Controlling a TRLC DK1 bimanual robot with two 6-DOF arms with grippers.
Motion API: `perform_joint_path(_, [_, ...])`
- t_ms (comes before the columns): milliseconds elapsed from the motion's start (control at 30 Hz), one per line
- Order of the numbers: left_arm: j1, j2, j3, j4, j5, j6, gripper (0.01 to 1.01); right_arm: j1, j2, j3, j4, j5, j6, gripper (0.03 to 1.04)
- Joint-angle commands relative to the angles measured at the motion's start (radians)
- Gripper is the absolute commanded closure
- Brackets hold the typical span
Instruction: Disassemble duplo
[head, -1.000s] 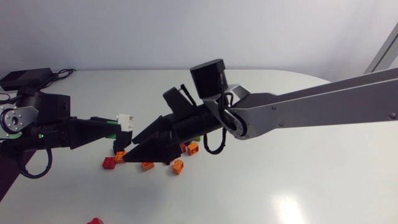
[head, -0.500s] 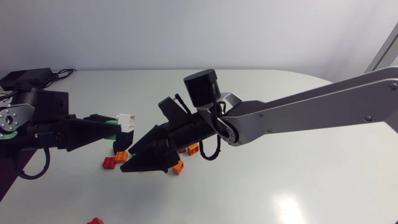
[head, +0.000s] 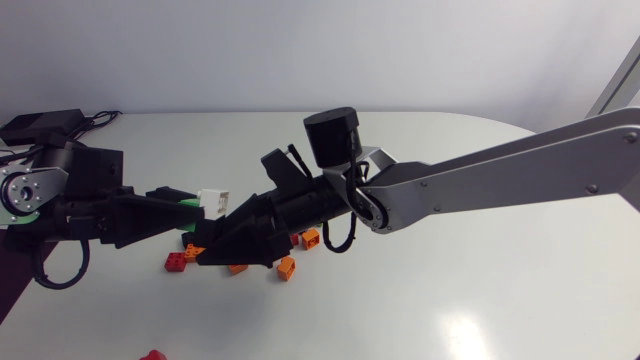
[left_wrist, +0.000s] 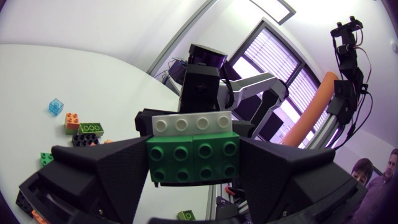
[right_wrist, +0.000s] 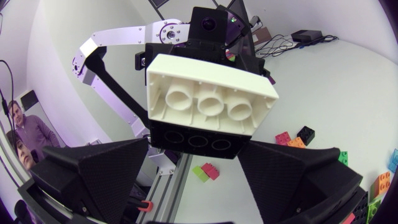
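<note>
My left gripper (head: 188, 206) sits well above the table (head: 470, 300), clenched on the green brick (left_wrist: 193, 155). Its two fingers (left_wrist: 102, 177) press that brick's short ends from either side. A white brick (left_wrist: 194, 123) sits against the green one just past the fingertips, studs turned towards my left wrist camera. Beyond one finger, down on the table, I can see a clear blue brick (left_wrist: 56, 106) and a small orange brick (left_wrist: 73, 119).

The right gripper (right_wrist: 194, 154) faces the left one head-on. In its wrist view a dark brick (right_wrist: 198, 142) fills the gap between its fingers (right_wrist: 93, 177). Both inner faces look to be against the brick's ends, so I read it as grasping that brick. The white brick lies just above the dark one, hollow underside towards this camera.

From overhead, loose orange bricks (head: 286, 268) lie on the table under the right fingers, with a red brick (head: 176, 262) just past their tips.
</note>
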Motion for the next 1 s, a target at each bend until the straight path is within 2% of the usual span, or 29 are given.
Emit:
perform_joint_path(0, [-0.006,0.015,-0.016,-0.012,0.041,-0.005,0.708,-0.008,0.012,-0.008,0.019,-0.008,0.035,0.07])
perform_joint_path(233, [-0.029,0.015,-0.019,-0.012,0.041,-0.005,0.708,-0.031,0.025,0.001,0.044,-0.008,0.066,0.07])
perform_joint_path(367, [-0.043,0.013,-0.022,-0.012,0.04,-0.003,0.708,-0.043,0.017,0.001,0.044,-0.008,0.067,0.16])
perform_joint_path(433, [-0.043,0.011,-0.024,-0.012,0.04,-0.003,0.708,-0.045,0.015,0.0,0.044,-0.01,0.067,0.27])
perform_joint_path(533, [-0.041,0.004,-0.024,-0.012,0.04,-0.003,0.708,-0.04,0.017,0.001,0.045,-0.01,0.067,0.54])
perform_joint_path(633, [-0.03,-0.008,-0.024,-0.015,0.04,-0.005,0.707,-0.036,0.018,0.009,0.039,-0.016,0.07,0.67])
perform_joint_path(733, [-0.023,-0.016,-0.024,-0.017,0.041,-0.005,0.703,-0.034,0.021,0.012,0.031,-0.017,0.059,0.7])
perform_joint_path(967, [-0.01,-0.035,-0.024,-0.023,0.041,-0.006,0.693,-0.045,0.0,0.003,-0.019,-0.016,-0.042,0.7])
